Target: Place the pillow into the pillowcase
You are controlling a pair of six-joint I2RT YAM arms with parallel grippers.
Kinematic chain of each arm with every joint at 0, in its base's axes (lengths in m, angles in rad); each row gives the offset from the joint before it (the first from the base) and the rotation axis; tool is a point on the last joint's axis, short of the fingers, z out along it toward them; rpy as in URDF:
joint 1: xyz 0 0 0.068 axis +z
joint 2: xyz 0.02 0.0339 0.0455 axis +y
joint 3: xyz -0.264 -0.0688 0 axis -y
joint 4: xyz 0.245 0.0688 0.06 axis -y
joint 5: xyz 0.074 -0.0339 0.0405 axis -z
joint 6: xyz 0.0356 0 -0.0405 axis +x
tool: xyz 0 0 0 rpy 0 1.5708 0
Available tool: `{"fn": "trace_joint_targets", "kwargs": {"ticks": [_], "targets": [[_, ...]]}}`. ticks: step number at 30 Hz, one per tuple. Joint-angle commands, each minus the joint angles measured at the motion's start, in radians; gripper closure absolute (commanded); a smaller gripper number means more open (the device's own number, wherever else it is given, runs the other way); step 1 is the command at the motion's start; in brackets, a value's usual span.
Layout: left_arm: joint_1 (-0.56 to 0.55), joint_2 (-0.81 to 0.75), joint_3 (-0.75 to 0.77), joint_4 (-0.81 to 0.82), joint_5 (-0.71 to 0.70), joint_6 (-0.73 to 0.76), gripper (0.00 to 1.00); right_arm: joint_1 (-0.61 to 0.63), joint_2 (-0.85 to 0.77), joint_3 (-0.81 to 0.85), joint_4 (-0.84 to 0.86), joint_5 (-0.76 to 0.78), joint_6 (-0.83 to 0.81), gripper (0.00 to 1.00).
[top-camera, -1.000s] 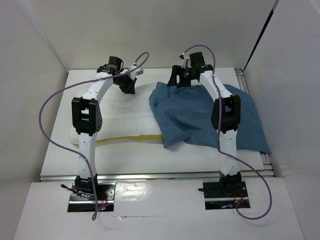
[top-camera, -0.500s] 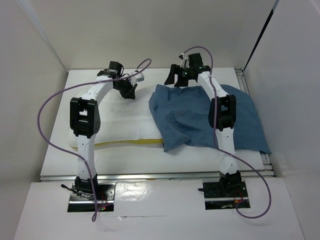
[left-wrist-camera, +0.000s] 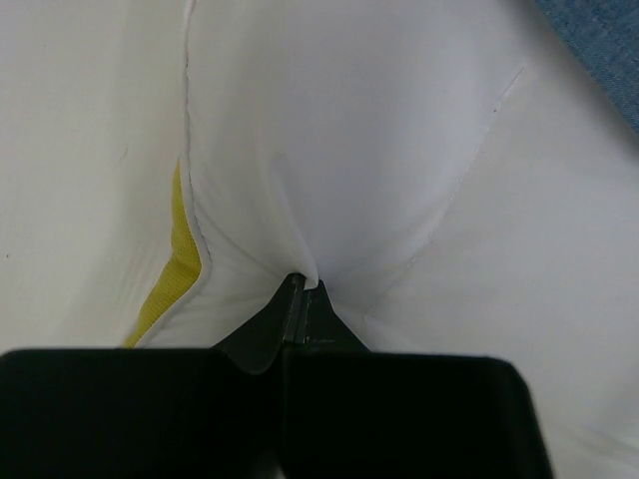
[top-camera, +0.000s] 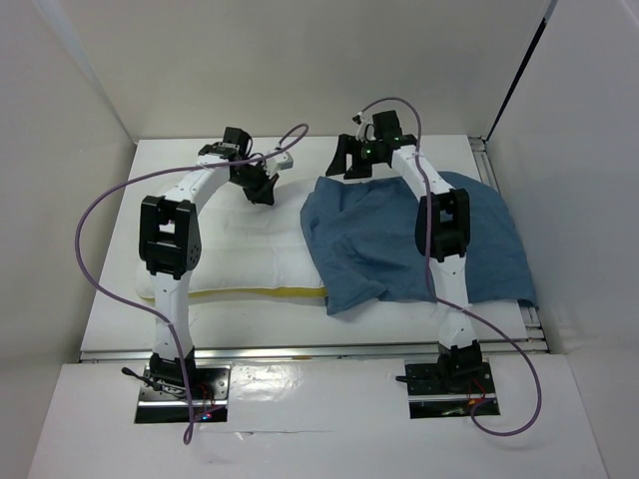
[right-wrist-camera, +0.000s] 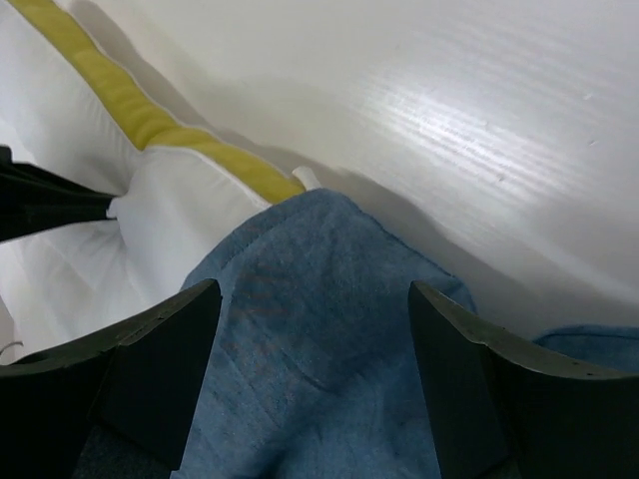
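Note:
The white pillow (top-camera: 245, 249) lies across the table's left half, its yellow band (top-camera: 262, 291) along the near edge. Its right end is under the dusty-blue pillowcase (top-camera: 399, 239), which lies wrinkled to the right. My left gripper (top-camera: 262, 190) is at the pillow's far edge, shut on a pinched fold of the white cover (left-wrist-camera: 310, 271). My right gripper (top-camera: 344, 160) hovers open over the pillowcase's far left corner (right-wrist-camera: 319, 299). Cloth lies below its spread fingers (right-wrist-camera: 165, 349) and is not gripped. The pillow (right-wrist-camera: 170, 215) and its yellow band (right-wrist-camera: 150, 122) show just left of that corner.
White walls close in the table on the left, back and right. A metal rail (top-camera: 319, 349) runs along the table's near edge. Purple cables (top-camera: 95, 249) loop off both arms. A strip of bare table (right-wrist-camera: 449, 120) lies beyond the pillowcase corner.
My left gripper has moved slightly nearer with the pinched pillow edge. My right gripper has shifted left over the pillowcase corner. The pillowcase's left part has shifted and flattened.

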Motion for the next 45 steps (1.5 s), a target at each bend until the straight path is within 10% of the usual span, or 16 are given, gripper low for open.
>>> {"fn": "trace_joint_targets", "kwargs": {"ticks": [1,7,13,18,24,26,32,40,45], "targets": [[-0.011,-0.002,-0.007,-0.069,0.007,0.025,1.00,0.036,-0.080,-0.052,-0.003,-0.058,-0.028,0.17],[-0.011,0.008,0.014,-0.069,0.007,0.025,1.00,0.065,-0.080,-0.086,-0.012,-0.112,-0.028,0.23],[-0.011,-0.011,-0.024,-0.049,0.007,0.025,1.00,0.085,-0.060,-0.042,0.010,-0.155,-0.008,0.86],[-0.021,-0.020,-0.044,-0.049,0.017,0.025,1.00,0.095,-0.051,-0.007,0.031,-0.164,0.026,0.82],[-0.030,-0.029,-0.044,-0.049,0.017,0.025,1.00,0.095,-0.051,0.004,0.031,-0.131,0.035,0.33],[-0.039,-0.029,-0.044,-0.058,0.017,0.025,1.00,0.095,-0.051,0.004,0.031,-0.131,0.035,0.33],[-0.039,-0.020,-0.033,-0.059,0.017,0.025,1.00,0.095,-0.063,-0.017,0.042,-0.121,0.024,0.74],[-0.057,-0.040,-0.070,-0.068,0.017,0.052,1.00,0.065,-0.031,0.029,0.033,-0.072,0.044,0.38],[-0.067,-0.040,-0.079,-0.077,0.026,0.061,1.00,0.056,-0.022,0.029,0.033,-0.072,0.044,0.40]]}}
